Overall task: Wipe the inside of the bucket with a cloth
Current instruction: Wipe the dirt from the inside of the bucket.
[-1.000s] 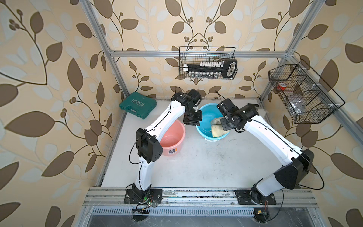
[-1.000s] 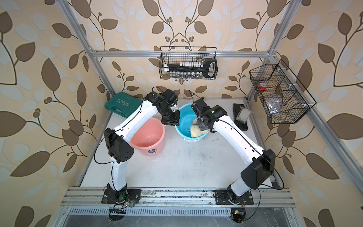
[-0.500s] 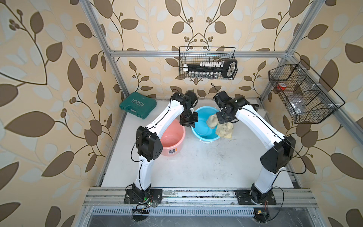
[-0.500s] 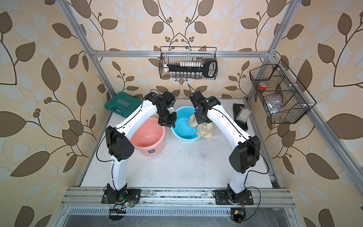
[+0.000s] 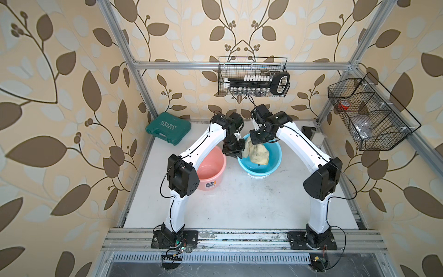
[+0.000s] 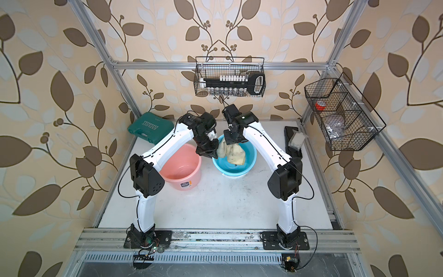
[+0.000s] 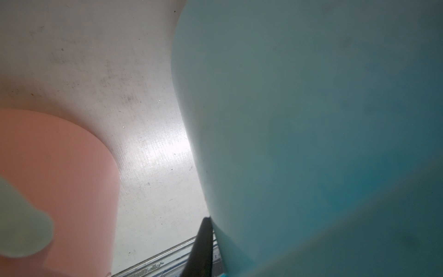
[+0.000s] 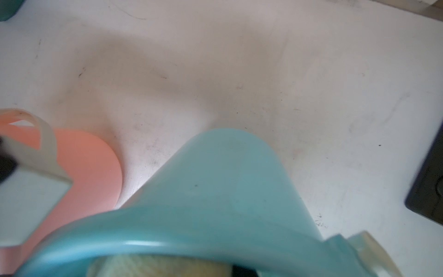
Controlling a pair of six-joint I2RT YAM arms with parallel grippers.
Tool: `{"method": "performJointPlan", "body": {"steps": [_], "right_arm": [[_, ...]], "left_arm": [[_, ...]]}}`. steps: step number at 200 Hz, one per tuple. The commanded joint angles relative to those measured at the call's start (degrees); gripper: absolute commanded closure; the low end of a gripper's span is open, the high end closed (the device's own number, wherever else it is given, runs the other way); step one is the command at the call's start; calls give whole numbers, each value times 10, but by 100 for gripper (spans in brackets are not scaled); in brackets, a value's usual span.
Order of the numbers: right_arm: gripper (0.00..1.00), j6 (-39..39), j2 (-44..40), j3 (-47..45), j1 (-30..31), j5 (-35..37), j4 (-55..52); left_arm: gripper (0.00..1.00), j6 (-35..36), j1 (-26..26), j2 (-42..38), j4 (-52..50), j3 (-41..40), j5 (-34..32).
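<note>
A blue bucket (image 5: 273, 156) (image 6: 249, 153) stands at the middle back of the table. My left gripper (image 5: 236, 154) (image 6: 211, 154) is shut on its left rim. The left wrist view is filled by the bucket's outer wall (image 7: 311, 120), with one dark finger (image 7: 201, 247) against it. The pale-yellow cloth (image 5: 257, 154) (image 6: 236, 153), flecked with dark specks, hangs from my right gripper (image 5: 257, 141) (image 6: 233, 141), which is shut on its top. The cloth dangles inside the bucket, near the left wall. In the right wrist view the cloth (image 8: 155, 266) shows just behind the rim (image 8: 167, 230).
A pink bucket (image 5: 211, 170) (image 7: 60, 179) (image 8: 91, 167) stands close to the left of the blue one. A green tool case (image 5: 167, 128) lies at the back left, a black device (image 5: 311, 134) at the back right. Wire baskets hang on the back wall (image 5: 254, 79) and the right wall (image 5: 369, 115).
My right gripper carried the cloth from inside the bucket out over its right rim, then back in toward the left wall. The right elbow swung inward. My left gripper kept its hold on the rim.
</note>
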Motion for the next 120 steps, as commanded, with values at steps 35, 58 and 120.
{"method": "performJointPlan", "body": {"steps": [35, 58, 120], "right_arm": [[100, 19, -37, -44, -15, 133, 27], [100, -4, -75, -83, -16, 213, 32], [100, -34, -97, -148, -1, 355, -67]], "left_arm": [[100, 16, -6, -16, -30, 29, -9], [100, 9, 1, -11, -35, 39, -25], [100, -1, 21, 5, -49, 95, -59]]}}
